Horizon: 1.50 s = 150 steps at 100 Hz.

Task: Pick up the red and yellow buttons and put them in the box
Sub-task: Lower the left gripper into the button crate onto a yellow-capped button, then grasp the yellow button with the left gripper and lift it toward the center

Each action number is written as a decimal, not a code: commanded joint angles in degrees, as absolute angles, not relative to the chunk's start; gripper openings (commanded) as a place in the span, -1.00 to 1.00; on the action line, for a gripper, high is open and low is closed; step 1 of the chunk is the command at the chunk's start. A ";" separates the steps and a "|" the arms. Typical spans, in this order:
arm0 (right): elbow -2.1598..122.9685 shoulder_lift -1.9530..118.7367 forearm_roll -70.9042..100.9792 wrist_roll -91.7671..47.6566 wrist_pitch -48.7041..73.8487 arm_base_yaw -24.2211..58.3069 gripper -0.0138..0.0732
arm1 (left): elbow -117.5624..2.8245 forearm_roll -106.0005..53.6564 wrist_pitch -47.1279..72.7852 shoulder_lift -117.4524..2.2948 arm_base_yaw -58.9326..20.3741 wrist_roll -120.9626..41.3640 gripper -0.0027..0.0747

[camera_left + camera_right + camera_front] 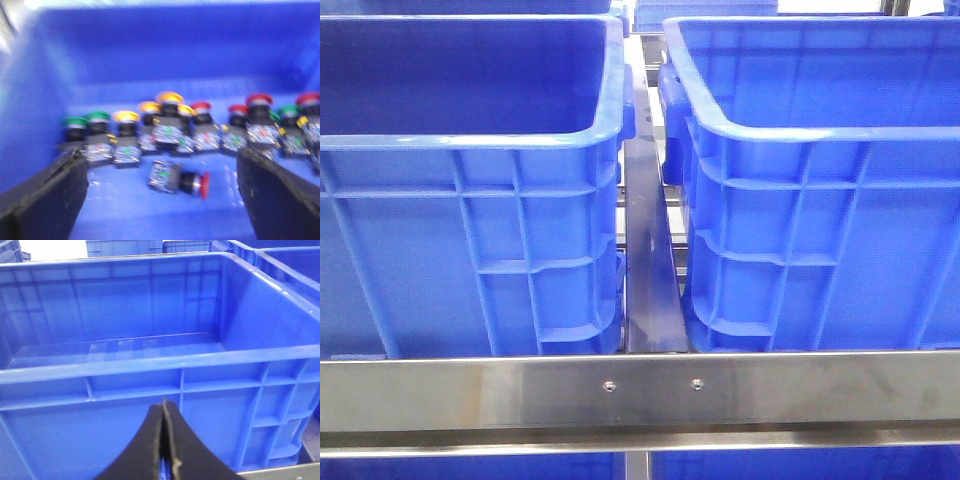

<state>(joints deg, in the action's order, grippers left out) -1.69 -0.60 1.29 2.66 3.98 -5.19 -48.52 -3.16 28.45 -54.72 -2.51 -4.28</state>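
Note:
In the left wrist view, a row of push-button switches stands on the floor of a blue crate (pixel 150 45). Their caps are yellow (pixel 169 97), red (pixel 259 99) and green (pixel 98 116). One red-capped button (pixel 202 185) lies on its side in front of the row. My left gripper (pixel 160 156) is open and empty inside this crate, its fingers (pixel 47 195) either side of the lying button and apart from it. My right gripper (pixel 163 409) is shut and empty, outside the near wall of an empty blue crate (pixel 150 365). Neither gripper shows in the front view.
The front view shows two tall blue crates, a left one (pixel 470 140) and a right one (pixel 800 135), with a narrow gap and a metal strip (pixel 648 280) between them. A steel rail (pixel 640 385) runs across in front. More blue crates (pixel 125 247) stand behind.

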 commanded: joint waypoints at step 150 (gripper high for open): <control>-0.70 -1.91 1.18 2.36 -0.70 -5.38 -0.84 | -83.36 -1.90 40.64 -104.32 -3.69 -3.66 -0.40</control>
<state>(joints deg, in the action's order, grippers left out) -1.69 -0.60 1.29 2.66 3.98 -5.19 -81.65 -0.50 42.82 -106.95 -3.24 -4.28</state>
